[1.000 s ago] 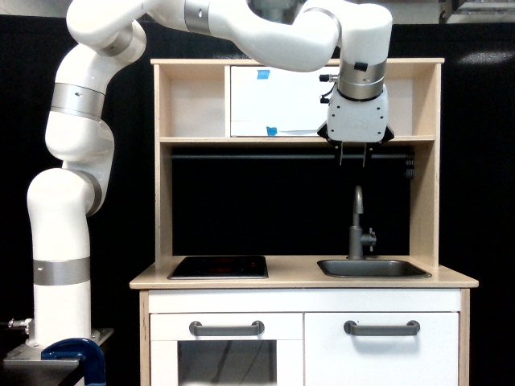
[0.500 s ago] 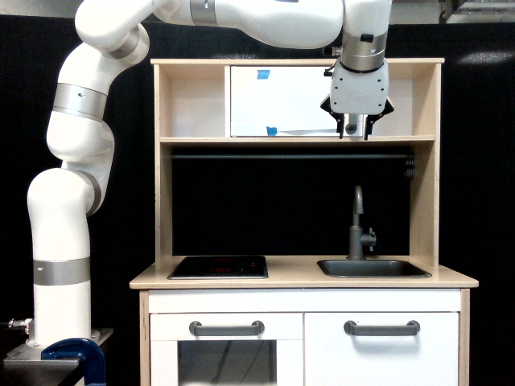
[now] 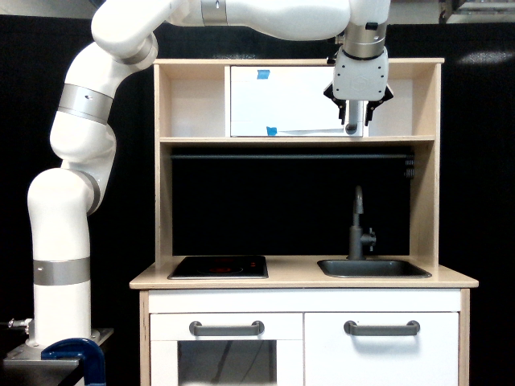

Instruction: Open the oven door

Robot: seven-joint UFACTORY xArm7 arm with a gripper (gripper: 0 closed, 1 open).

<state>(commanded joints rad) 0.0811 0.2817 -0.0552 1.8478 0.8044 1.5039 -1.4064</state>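
Oven door (image 3: 282, 100): wide white flat panel in upper shelf bay of toy kitchen, closed flush; blue tape pieces at top (image 3: 263, 74) and near lower edge (image 3: 272, 131).
Handle: vertical grey bar at panel's edge on the exterior view's right, mostly hidden behind gripper; lower part plainly visible.
Gripper (image 3: 353, 123): pointing down, right in front of handle zone; fingers wide open, straddling or beside bar, cannot tell which. Loose, not clamped.
Risk, missed grasp: closing beside bar instead of around it, then pulling air.
Risk, slip: thin smooth bar, shallow bite near its lower end, likely to slide out under pull.
Risk, wrong arc: straight pull against hinge swing could jam door or rock the whole unit.
Risk, collision: wrist close to wooden upright (image 3: 430, 100) and shelf board (image 3: 201, 140).
Writing: none legible anywhere; tape blank, arm unmarked from here.
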